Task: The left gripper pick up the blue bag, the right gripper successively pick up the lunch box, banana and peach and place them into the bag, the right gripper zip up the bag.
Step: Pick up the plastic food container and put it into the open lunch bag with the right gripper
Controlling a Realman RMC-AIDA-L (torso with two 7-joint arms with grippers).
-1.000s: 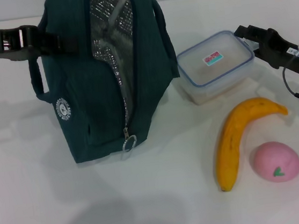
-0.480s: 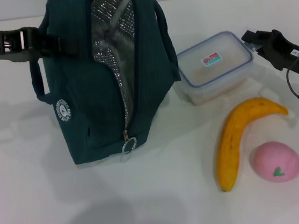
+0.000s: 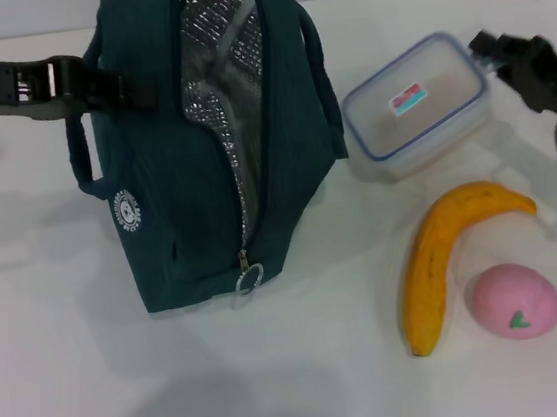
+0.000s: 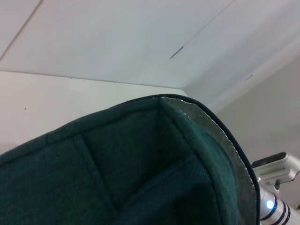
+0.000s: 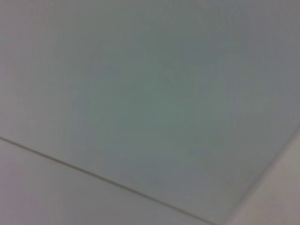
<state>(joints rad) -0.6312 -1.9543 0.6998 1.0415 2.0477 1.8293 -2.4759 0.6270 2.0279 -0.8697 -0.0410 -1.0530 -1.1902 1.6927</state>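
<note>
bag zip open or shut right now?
Open. In the head view the blue bag gapes from its top down to the zip pull near the base, showing silver foil lining. It stands upright.

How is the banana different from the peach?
The banana is long, curved and yellow-orange; the peach is round and pink. The banana is bigger and reaches up toward the lunch box; the peach is smaller and sits by the banana's lower half. Both lie on the white table, outside the blue bag.
</note>
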